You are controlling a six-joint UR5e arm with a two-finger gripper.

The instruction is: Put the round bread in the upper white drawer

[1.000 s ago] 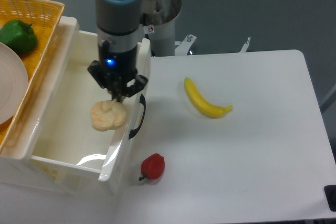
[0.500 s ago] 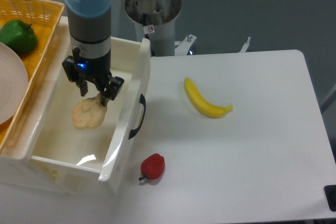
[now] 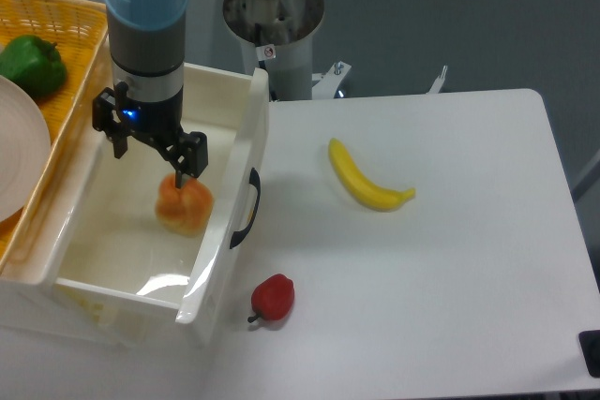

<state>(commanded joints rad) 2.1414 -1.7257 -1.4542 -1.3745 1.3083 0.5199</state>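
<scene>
The table (image 3: 450, 259) is white and takes up the right and lower part of the view, its right and far edges in sight, with wide bare room across its middle and right side. At its left stands the drawer (image 3: 236, 175), pulled open with its black handle (image 3: 246, 209) on the front panel facing the table; its inner floor is mostly bare toward the near end and the left wall. Tucked against the drawer's left side is a yellow wicker basket (image 3: 66, 53) holding a green pepper (image 3: 31, 65) and the edge of a white plate (image 3: 21, 161). The arm (image 3: 145, 35) comes in from above, its grey and blue wrist pointing straight down over the drawer's middle, the robot base (image 3: 275, 21) standing behind the drawer's far right corner. On the table a banana (image 3: 366, 180) lies well apart from the drawer, and a red pepper (image 3: 273, 298) sits near the drawer's front corner, just outside it. The bread (image 3: 184, 205) lies inside the drawer, close to the front panel (it looks orange on top, paler below). The gripper (image 3: 150, 149) hangs just above and to the left of it with its fingers (image 3: 184, 162) spread apart, one finger right over the bread's top; whether it touches cannot be told.
</scene>
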